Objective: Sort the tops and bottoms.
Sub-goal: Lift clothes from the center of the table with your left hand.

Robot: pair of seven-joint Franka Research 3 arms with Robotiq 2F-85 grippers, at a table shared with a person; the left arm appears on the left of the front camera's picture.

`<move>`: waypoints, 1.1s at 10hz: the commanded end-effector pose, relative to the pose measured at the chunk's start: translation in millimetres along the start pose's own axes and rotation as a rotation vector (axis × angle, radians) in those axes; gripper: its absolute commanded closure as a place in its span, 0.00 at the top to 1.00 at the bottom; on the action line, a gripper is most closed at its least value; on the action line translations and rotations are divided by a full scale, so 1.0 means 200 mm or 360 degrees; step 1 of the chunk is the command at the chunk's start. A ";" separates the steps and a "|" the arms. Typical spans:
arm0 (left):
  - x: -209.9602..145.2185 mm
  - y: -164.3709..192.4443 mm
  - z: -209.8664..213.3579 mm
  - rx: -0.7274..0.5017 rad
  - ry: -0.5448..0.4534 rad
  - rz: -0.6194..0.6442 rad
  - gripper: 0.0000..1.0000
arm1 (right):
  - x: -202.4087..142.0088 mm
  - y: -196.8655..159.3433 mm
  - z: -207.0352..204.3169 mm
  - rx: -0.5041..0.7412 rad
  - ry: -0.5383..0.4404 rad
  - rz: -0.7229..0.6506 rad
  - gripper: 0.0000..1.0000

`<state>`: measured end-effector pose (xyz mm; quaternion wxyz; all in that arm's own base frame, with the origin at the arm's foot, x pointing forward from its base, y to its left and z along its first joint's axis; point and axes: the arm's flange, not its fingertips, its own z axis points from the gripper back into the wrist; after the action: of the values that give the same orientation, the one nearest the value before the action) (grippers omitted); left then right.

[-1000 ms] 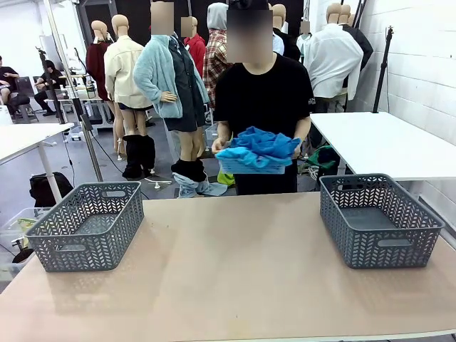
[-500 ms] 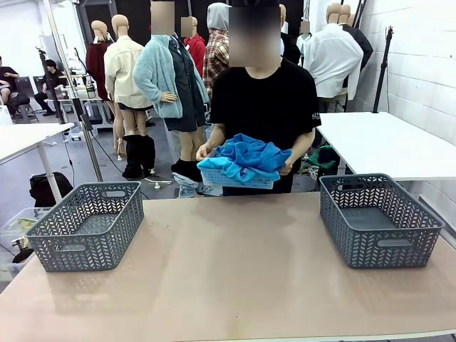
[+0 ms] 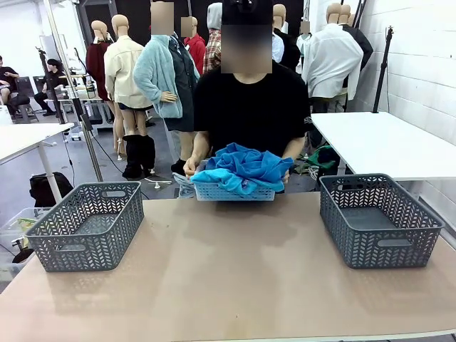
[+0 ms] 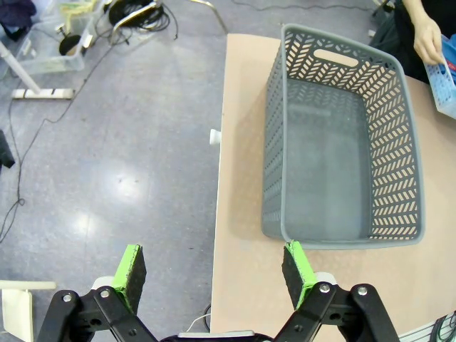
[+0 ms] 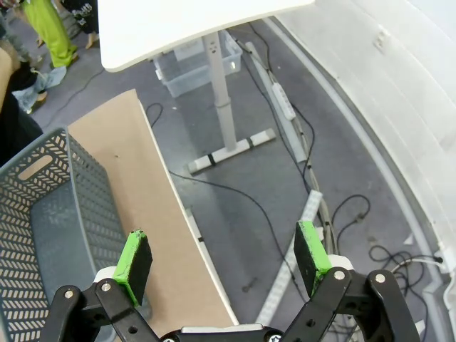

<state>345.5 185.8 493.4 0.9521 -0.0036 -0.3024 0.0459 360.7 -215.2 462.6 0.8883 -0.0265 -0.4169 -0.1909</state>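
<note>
At the tabletop's far edge a person holds bright blue fabric tops; left gripper and right gripper, jaws spread, should grasp next.

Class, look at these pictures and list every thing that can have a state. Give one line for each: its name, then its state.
left grey basket: upright on the table, empty
right grey basket: upright on the table, empty
blue basket: heaped full, at the table's far edge
blue clothes: crumpled, piled in the blue basket
person's hands: gripping the blue basket's ends
left gripper: open, empty
right gripper: open, empty
</note>
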 end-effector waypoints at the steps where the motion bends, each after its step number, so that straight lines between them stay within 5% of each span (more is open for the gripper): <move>1: -0.01 0.01 0.01 0.0011 0.0001 -0.0021 1.00 | 0.00 0.00 0.01 0.0005 0.0016 0.0002 1.00; 11: -0.01 0.01 0.01 0.0011 0.0001 -0.0021 1.00 | 0.00 0.00 0.01 0.0005 0.0016 0.0002 1.00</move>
<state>345.5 185.8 493.5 0.9521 -0.0035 -0.3024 0.0459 360.5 -215.6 462.6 0.8882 -0.0268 -0.4168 -0.1913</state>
